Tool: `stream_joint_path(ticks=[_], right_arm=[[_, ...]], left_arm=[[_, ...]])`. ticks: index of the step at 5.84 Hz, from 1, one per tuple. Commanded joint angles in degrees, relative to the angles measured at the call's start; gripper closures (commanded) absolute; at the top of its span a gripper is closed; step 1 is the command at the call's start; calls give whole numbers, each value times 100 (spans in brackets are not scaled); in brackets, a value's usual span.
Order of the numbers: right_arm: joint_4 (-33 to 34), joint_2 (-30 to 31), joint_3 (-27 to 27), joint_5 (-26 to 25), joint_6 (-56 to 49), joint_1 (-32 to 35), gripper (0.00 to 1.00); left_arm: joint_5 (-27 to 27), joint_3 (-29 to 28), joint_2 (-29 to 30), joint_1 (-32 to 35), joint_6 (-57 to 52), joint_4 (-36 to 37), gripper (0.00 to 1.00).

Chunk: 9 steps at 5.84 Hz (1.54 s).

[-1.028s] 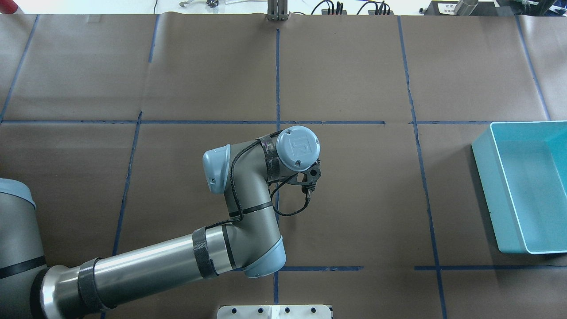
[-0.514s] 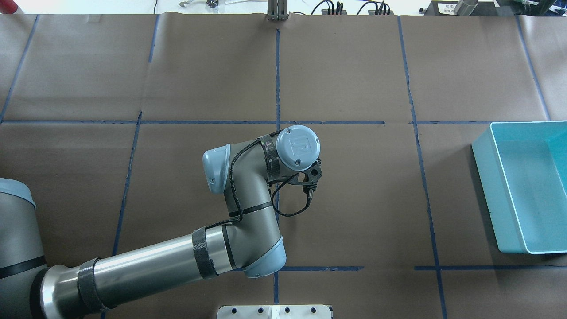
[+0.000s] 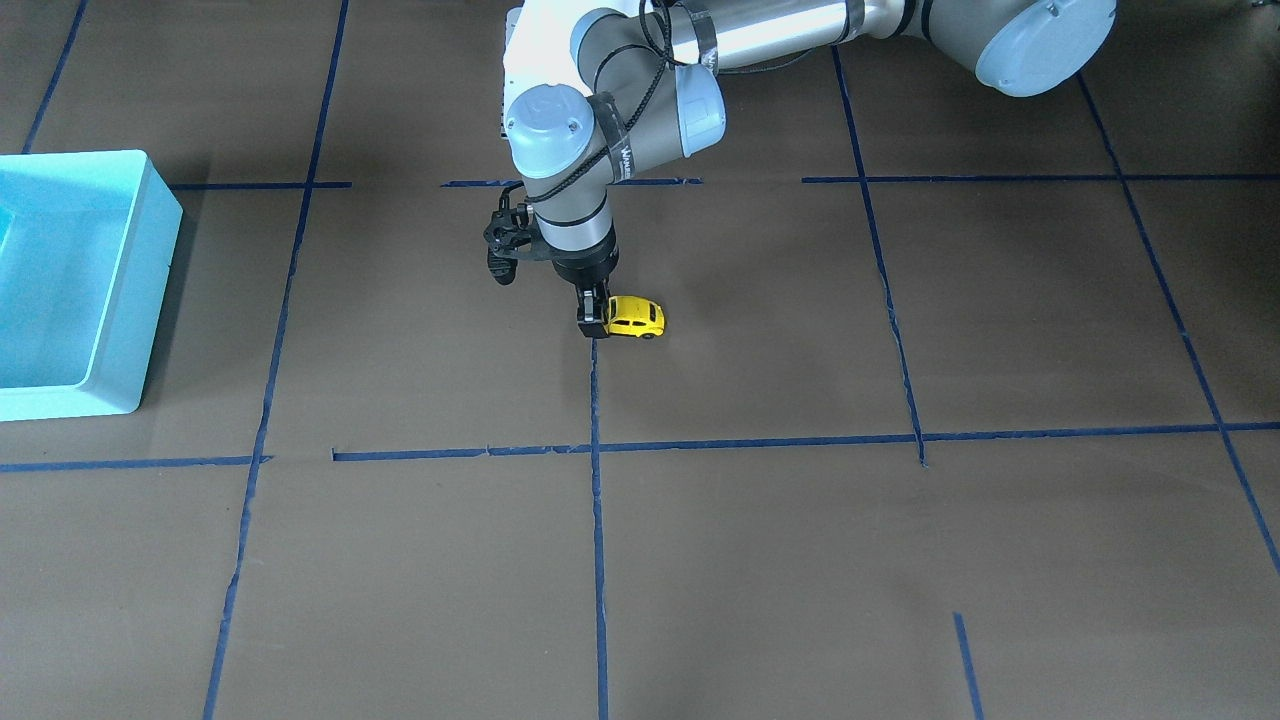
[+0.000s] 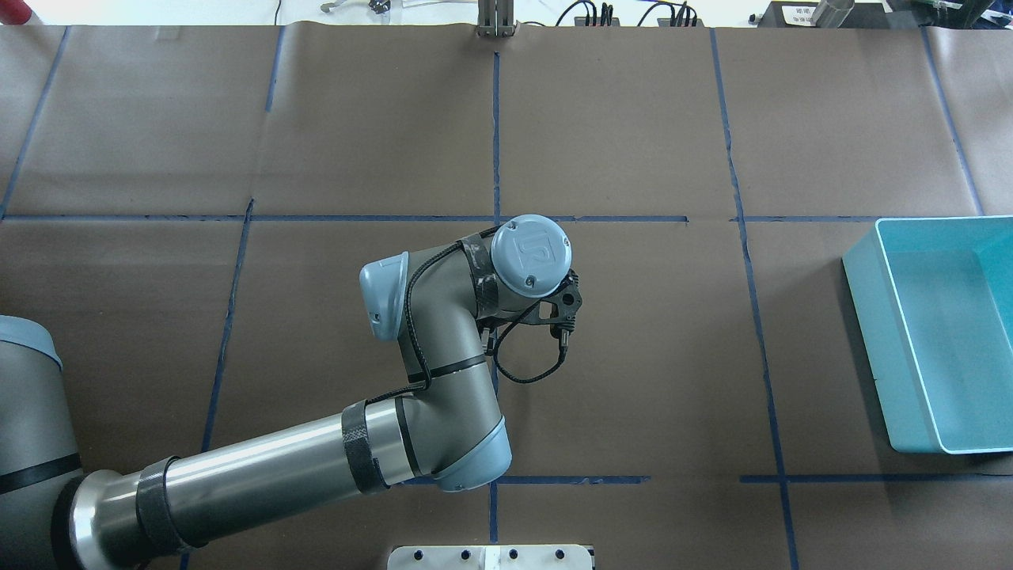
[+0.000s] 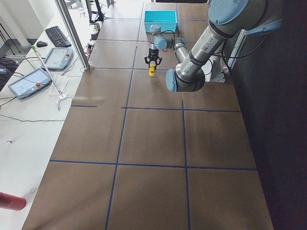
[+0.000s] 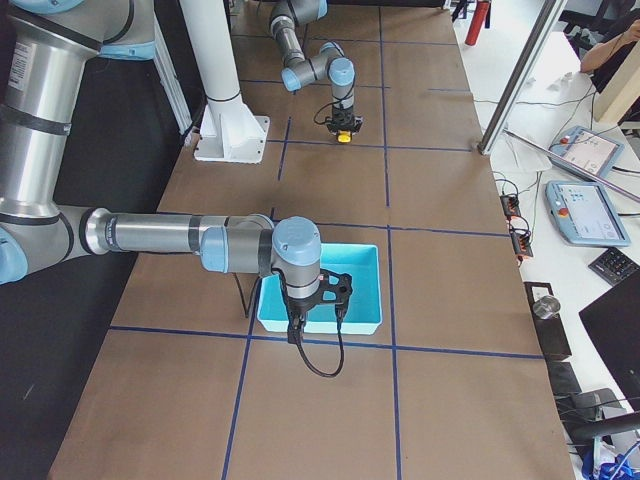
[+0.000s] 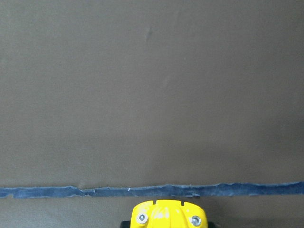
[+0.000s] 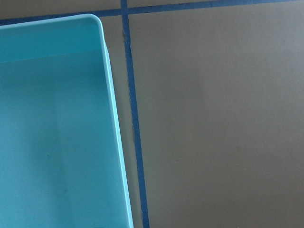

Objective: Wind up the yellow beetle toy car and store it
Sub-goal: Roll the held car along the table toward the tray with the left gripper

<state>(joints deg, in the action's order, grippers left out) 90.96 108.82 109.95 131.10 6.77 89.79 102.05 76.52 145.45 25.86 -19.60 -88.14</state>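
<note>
Item one, far left in the view from across the table: a turquoise bin (image 3: 155,290); we see no car in the part of it that shows. Item two, over that bin: the right claw (image 6: 292,322), seen only from the side camera, so we cannot tell whether it is wide or narrow. Its wrist camera looks down on a corner of the bin and the paper beside it. Item three, near the middle of the table (image 3: 900,560): the left claw (image 3: 593,322), pointing straight down and narrowed on one end of the toy car (image 3: 638,317). We see one dark finger against the car's near side and judge the other to be behind it. Item four: the toy car itself, small, yellow and level, with its wheels at or just over the brown paper. It sits just beside a blue tape line (image 3: 594,400) and well apart from the bin. The left wrist camera shows only its yellow end, with two headlights, at the bottom edge. Status, as we judge it: the car is gripped and not yet stored. We cannot tell whether the spring is wound, since nothing on the car shows it. Left to do: any winding not done, most likely by drawing the car backward on its wheels, then the carry across to the bin and the release inside.
</note>
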Motion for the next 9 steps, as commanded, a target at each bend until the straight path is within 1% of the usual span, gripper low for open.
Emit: stream_joint_path(ticks=[1, 5, 7, 9], right_arm=[[9, -10, 0, 3, 0, 3, 0], [-35, -37, 1, 47, 9, -5, 0], [-35, -37, 1, 47, 9, 3, 0], [-35, -37, -8, 47, 9, -6, 0]], left_arm=[[122, -14, 1, 33, 70, -535, 100], [131, -128, 1, 33, 70, -774, 100], [271, -181, -8, 42, 79, -880, 100], [263, -199, -25, 42, 62, -915, 100]])
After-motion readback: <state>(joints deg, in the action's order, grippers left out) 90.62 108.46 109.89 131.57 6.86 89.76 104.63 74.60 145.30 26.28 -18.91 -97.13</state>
